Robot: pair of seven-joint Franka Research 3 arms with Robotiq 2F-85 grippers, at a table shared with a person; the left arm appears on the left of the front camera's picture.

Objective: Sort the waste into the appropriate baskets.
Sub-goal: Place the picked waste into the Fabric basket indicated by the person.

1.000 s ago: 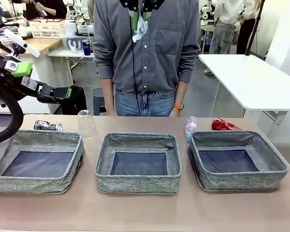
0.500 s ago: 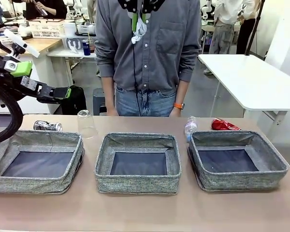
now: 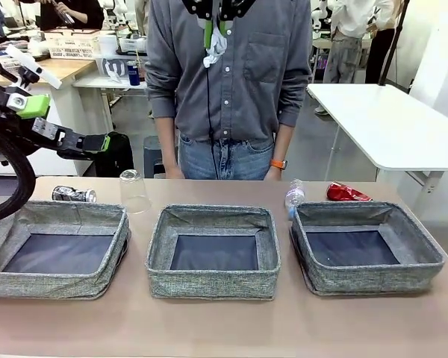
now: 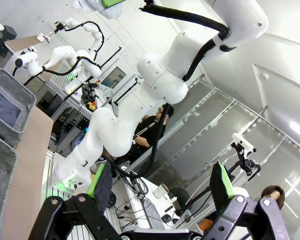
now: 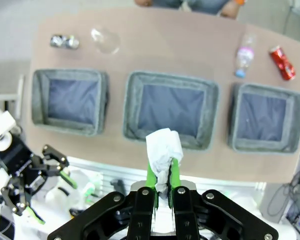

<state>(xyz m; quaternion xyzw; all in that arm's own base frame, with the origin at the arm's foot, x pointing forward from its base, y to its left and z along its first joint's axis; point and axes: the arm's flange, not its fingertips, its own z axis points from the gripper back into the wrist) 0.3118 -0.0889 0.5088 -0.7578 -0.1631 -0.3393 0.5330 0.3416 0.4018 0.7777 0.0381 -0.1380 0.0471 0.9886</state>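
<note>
Right wrist view | right gripper [image 5: 163,172] clamps crumpled tissue [image 5: 163,145], long axis along gripper | left gripper [image 4: 161,181] released

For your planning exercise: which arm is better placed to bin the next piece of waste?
Right. The right tool is shut on the tissue, high above the baskets. The left tool is open, empty, aimed away from the table.

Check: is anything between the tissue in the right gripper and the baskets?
Nothing visible does. The right gripper holds the tissue high over the table, and its wrist view looks straight down past it to the open middle basket. The left gripper is off to the left side.
</note>
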